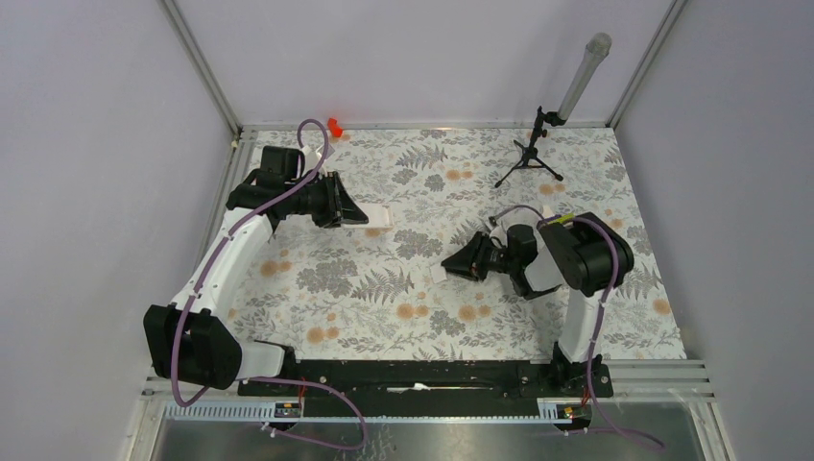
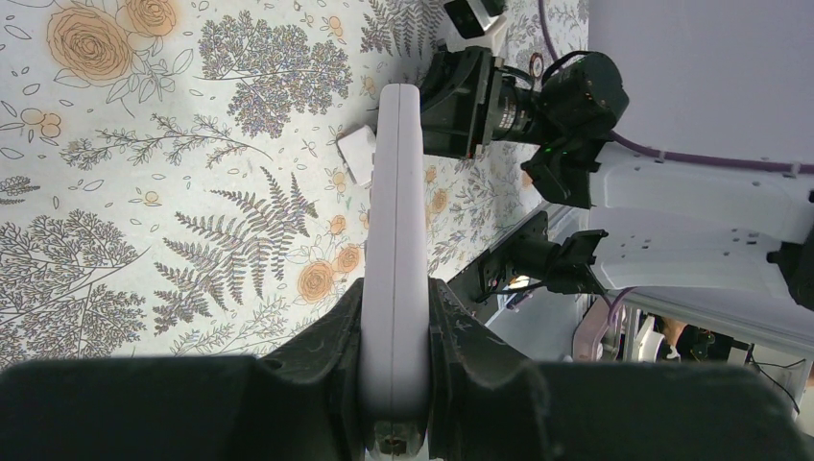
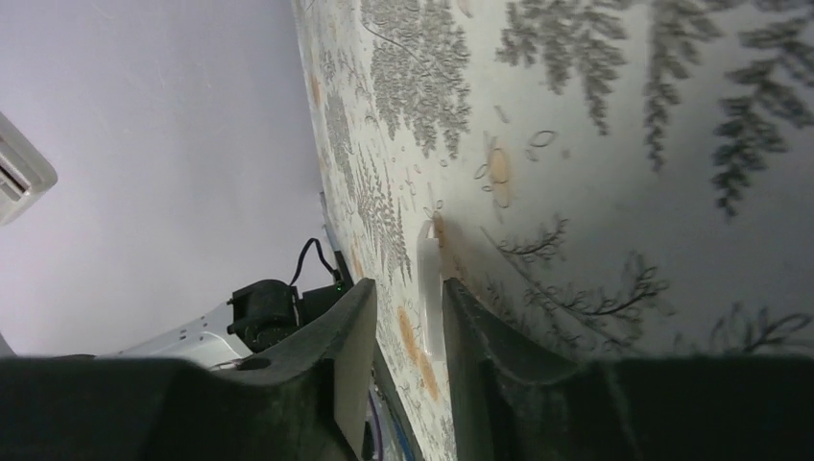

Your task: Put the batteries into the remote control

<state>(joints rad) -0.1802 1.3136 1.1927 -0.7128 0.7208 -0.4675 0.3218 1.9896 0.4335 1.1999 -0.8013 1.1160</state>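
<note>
The remote control [image 1: 377, 220] is a slim white handset held above the table at the back left. My left gripper [image 1: 357, 213] is shut on its near end. In the left wrist view the remote [image 2: 398, 192] shows edge-on, sticking out from between the fingers of the left gripper [image 2: 395, 300]. My right gripper [image 1: 449, 262] is low over the table's middle with its jaws apart, at a small white square plate [image 1: 438, 274]. In the right wrist view the plate [image 3: 430, 288] lies edge-on just past the open right gripper [image 3: 408, 322]. No batteries are in view.
A bright red plastic piece [image 1: 335, 125] sits at the table's back edge. A small black tripod [image 1: 531, 154] holding a grey tube [image 1: 584, 77] stands at the back right. The white plate also shows in the left wrist view [image 2: 355, 154], with the right arm [image 2: 538, 96] beyond it.
</note>
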